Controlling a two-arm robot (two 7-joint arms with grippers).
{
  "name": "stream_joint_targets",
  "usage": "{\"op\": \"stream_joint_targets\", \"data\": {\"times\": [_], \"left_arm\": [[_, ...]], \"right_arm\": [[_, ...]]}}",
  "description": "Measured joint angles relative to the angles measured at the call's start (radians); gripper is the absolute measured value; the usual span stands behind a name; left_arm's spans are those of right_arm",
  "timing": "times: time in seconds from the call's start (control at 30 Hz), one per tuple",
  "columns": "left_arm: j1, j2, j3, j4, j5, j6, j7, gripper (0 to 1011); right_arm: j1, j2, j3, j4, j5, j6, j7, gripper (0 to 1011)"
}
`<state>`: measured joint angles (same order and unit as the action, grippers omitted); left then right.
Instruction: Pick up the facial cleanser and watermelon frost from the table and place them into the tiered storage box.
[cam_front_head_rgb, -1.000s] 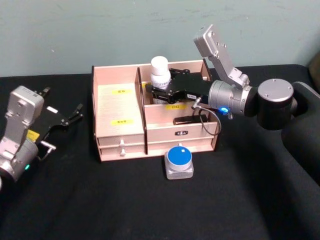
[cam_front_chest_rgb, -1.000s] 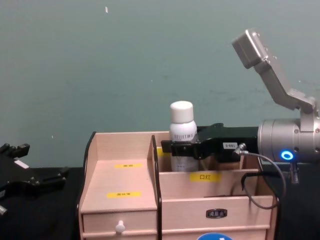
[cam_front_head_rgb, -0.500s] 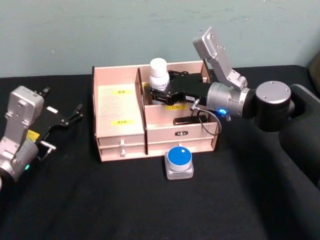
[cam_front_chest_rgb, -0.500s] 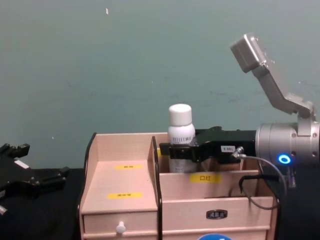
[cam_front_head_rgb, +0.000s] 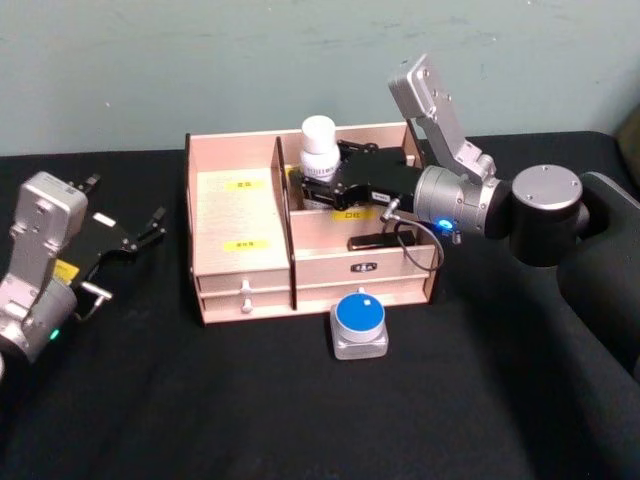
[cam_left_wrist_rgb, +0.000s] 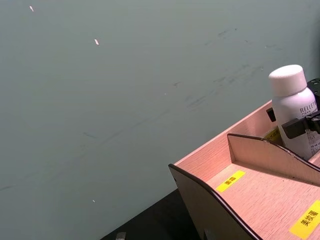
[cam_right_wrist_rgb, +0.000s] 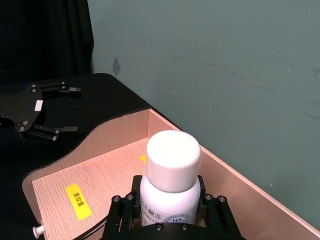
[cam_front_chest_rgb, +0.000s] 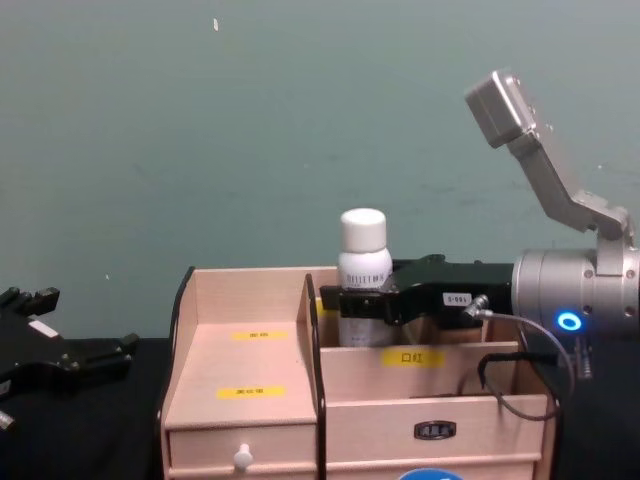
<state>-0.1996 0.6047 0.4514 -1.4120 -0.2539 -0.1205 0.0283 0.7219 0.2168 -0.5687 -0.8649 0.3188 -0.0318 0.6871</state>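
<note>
The facial cleanser (cam_front_head_rgb: 319, 148), a white bottle with a rounded cap, stands upright in the rear compartment of the tiered storage box (cam_front_head_rgb: 238, 215). My right gripper (cam_front_head_rgb: 316, 186) is opening around its body, reaching in from the right. The chest view shows the same bottle (cam_front_chest_rgb: 363, 265) between the gripper's fingers in the box (cam_front_chest_rgb: 250, 370). In the right wrist view the fingers (cam_right_wrist_rgb: 124, 207) are around the bottle (cam_right_wrist_rgb: 172, 165). The watermelon frost (cam_front_head_rgb: 359, 322), a squat jar with a blue lid, sits on the table just in front of the box. My left gripper (cam_front_head_rgb: 128, 232) rests open at the far left.
A black cloth (cam_front_head_rgb: 300, 410) covers the table, and a teal wall (cam_front_head_rgb: 200, 60) rises close behind the box. The box's left part has a stepped top with yellow labels (cam_front_head_rgb: 241, 183) and white-knobbed drawers (cam_front_head_rgb: 244, 305). A dark cable (cam_front_head_rgb: 412, 245) from my right wrist hangs over the box's front compartment.
My right gripper has sunk slightly with the bottle, which now sits a little lower in the rear compartment. The left arm and the blue-lidded jar have not moved.
</note>
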Motion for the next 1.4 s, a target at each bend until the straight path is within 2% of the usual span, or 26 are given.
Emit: {"op": "stream_joint_targets", "data": {"times": [0.03, 0.07, 0.17, 0.2, 0.47, 0.7, 0.9, 1.13, 1.4], "left_arm": [[0.0, 0.0, 0.0, 0.0, 0.0, 0.0, 0.0, 1010], [0.0, 0.0, 0.0, 0.0, 0.0, 0.0, 0.0, 1010], [0.0, 0.0, 0.0, 0.0, 0.0, 0.0, 0.0, 1010], [0.0, 0.0, 0.0, 0.0, 0.0, 0.0, 0.0, 1010], [0.0, 0.0, 0.0, 0.0, 0.0, 0.0, 0.0, 1010], [0.0, 0.0, 0.0, 0.0, 0.0, 0.0, 0.0, 1010], [0.0, 0.0, 0.0, 0.0, 0.0, 0.0, 0.0, 1010], [0.0, 0.0, 0.0, 0.0, 0.0, 0.0, 0.0, 1010], [0.0, 0.0, 0.0, 0.0, 0.0, 0.0, 0.0, 1010]], "right_arm": [[0.0, 0.0, 0.0, 0.0, 0.0, 0.0, 0.0, 628], [0.0, 0.0, 0.0, 0.0, 0.0, 0.0, 0.0, 685], [-0.002, -0.005, 0.01, 0.002, 0.01, -0.012, 0.003, 742], [-0.003, -0.006, 0.012, -0.001, 0.013, -0.015, 0.005, 796], [-0.011, 0.008, 0.003, -0.046, 0.001, -0.005, 0.003, 1002], [-0.012, 0.016, -0.001, -0.076, -0.003, 0.017, -0.008, 1000], [-0.018, 0.031, -0.007, -0.13, -0.006, 0.057, -0.02, 1000], [-0.039, 0.056, -0.012, -0.22, -0.004, 0.111, -0.036, 1000], [-0.087, 0.096, -0.008, -0.359, 0.032, 0.178, -0.055, 1000]]}}
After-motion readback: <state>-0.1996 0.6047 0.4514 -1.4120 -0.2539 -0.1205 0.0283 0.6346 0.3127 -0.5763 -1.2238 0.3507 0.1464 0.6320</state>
